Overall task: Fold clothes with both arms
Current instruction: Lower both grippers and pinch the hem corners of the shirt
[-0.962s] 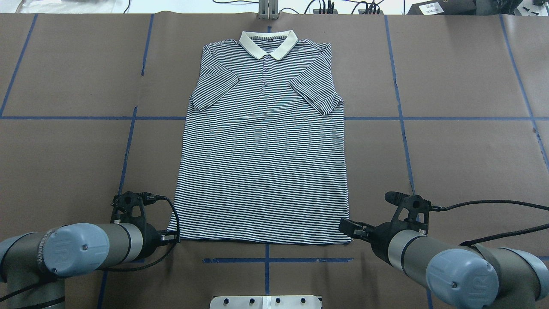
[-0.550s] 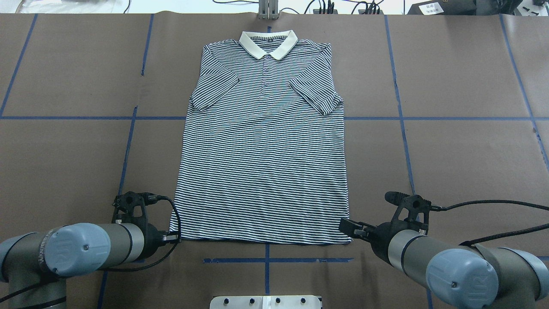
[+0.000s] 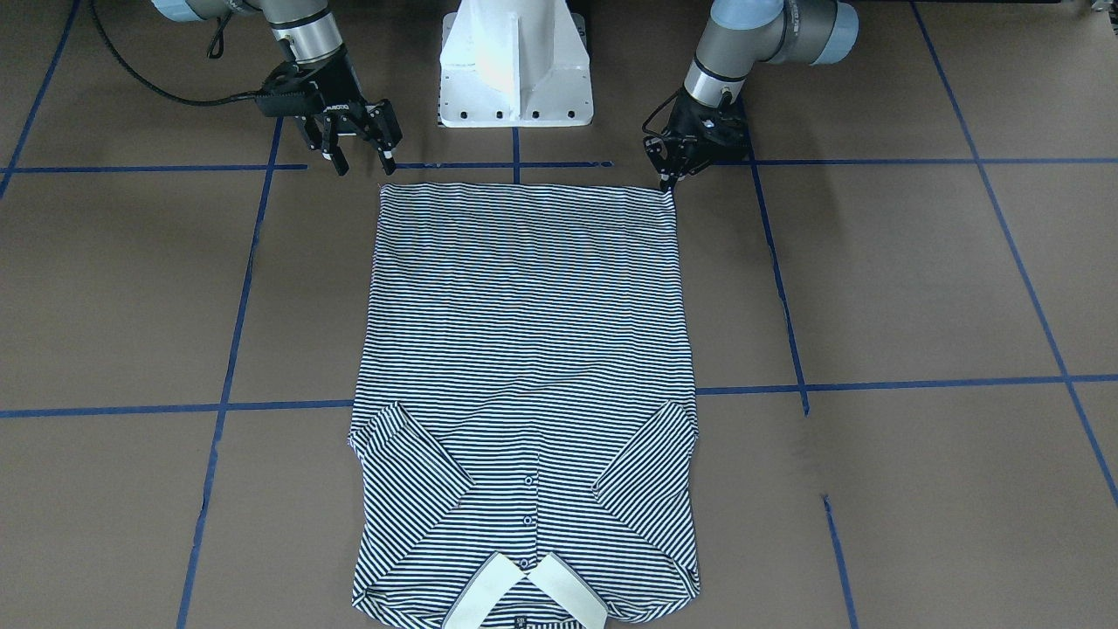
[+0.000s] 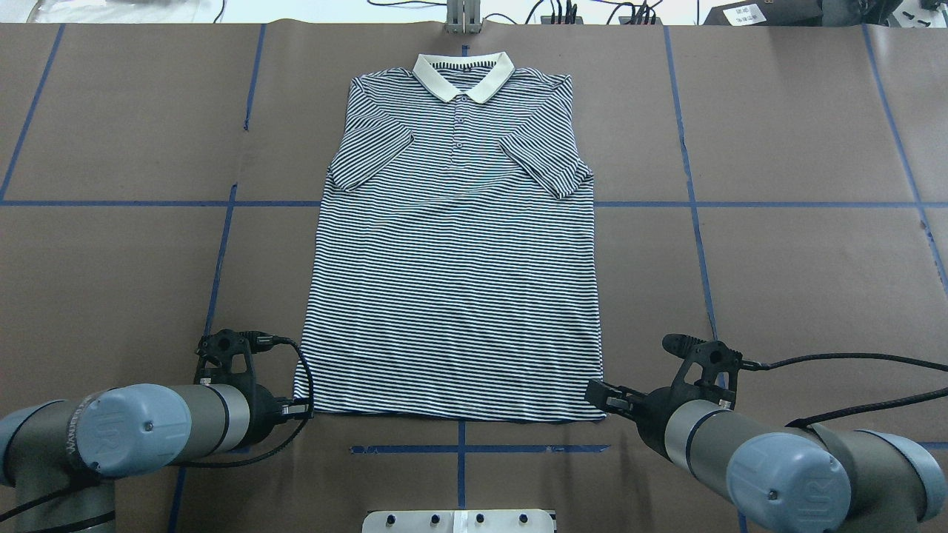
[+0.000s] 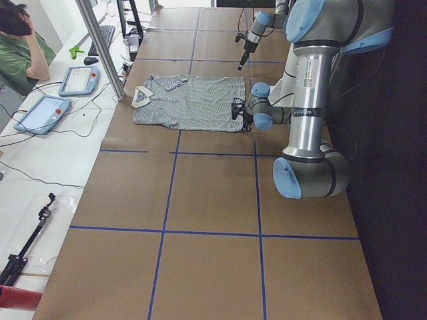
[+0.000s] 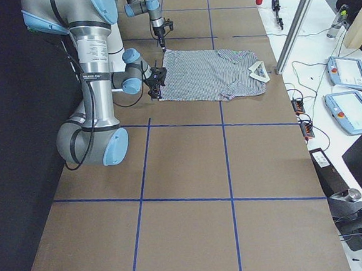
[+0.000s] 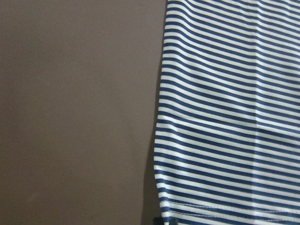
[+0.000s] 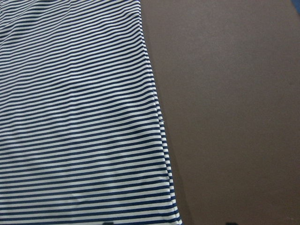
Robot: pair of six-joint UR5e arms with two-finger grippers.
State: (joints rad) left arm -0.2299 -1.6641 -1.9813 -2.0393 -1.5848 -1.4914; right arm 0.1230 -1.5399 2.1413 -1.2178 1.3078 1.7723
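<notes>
The striped polo shirt lies flat and face up, collar at the far side, both sleeves folded in over the chest. My left gripper is down at the shirt's near left hem corner. Its fingers look pinched together on that corner in the front-facing view. The left wrist view shows the hem corner right at the frame's bottom. My right gripper is open and empty, just short of the near right hem corner. It also shows in the overhead view.
Brown paper with blue tape lines covers the table. The white pedestal base stands between the arms, close to the hem. Tablets and cables lie beyond the collar end, where a person sits.
My left gripper has closed at the hem corner. My right arm has shifted a little; the shirt otherwise lies as before.
</notes>
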